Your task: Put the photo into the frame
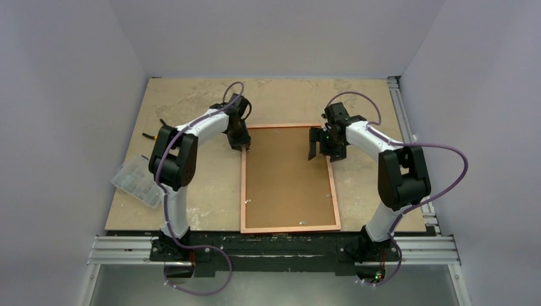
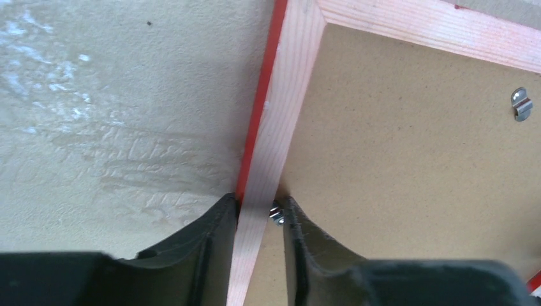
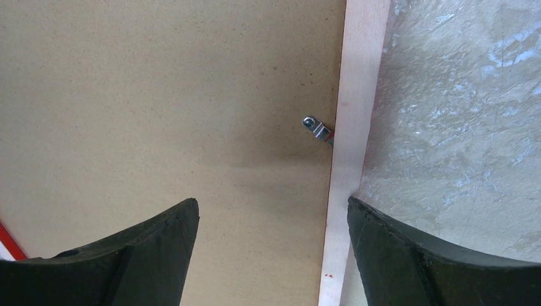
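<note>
Looking down from above, you have the frame (image 1: 243,191) lying face down in the middle of the table (image 1: 191,102), pale wood back up, with the brown backing board (image 1: 287,178) filling its opening. Your left gripper (image 1: 241,141) is down at the frame's upper left corner. In the left wrist view its two dark fingers (image 2: 204,242) stand either side of the side rail — the outer one against the red edge, the inner one over the board, with a small metal tab (image 2: 275,215) sitting between it and the wood. The jaws are narrow, barely wider than the rail, but you cannot tell whether they actually pinch it. Your right gripper (image 1: 325,152) hangs over the upper right part of the frame, jaws spread wide and nothing between them; in the right wrist view one finger is over the board and the other over the bare table. A second metal tab (image 3: 317,127) sits on the board against that rail. A clear plastic box (image 1: 137,182) rests at the table's left edge, well apart from the frame
</note>
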You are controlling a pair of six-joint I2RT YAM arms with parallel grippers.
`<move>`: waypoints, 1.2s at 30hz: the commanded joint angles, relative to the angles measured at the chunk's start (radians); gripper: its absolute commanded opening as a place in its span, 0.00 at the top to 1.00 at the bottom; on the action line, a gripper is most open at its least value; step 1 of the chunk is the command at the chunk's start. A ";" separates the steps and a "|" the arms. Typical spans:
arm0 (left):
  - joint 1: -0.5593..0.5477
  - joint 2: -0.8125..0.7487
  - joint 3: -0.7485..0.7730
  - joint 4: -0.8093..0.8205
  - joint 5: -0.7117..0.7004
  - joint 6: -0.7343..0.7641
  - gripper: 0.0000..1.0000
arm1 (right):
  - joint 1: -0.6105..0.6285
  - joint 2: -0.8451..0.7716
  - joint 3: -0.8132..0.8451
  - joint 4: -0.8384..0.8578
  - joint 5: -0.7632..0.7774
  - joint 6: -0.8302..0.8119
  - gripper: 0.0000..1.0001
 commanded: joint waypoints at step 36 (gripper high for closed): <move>0.020 -0.370 -0.503 0.433 0.407 -0.184 0.39 | 0.012 -0.099 -0.283 0.049 -0.136 0.061 0.18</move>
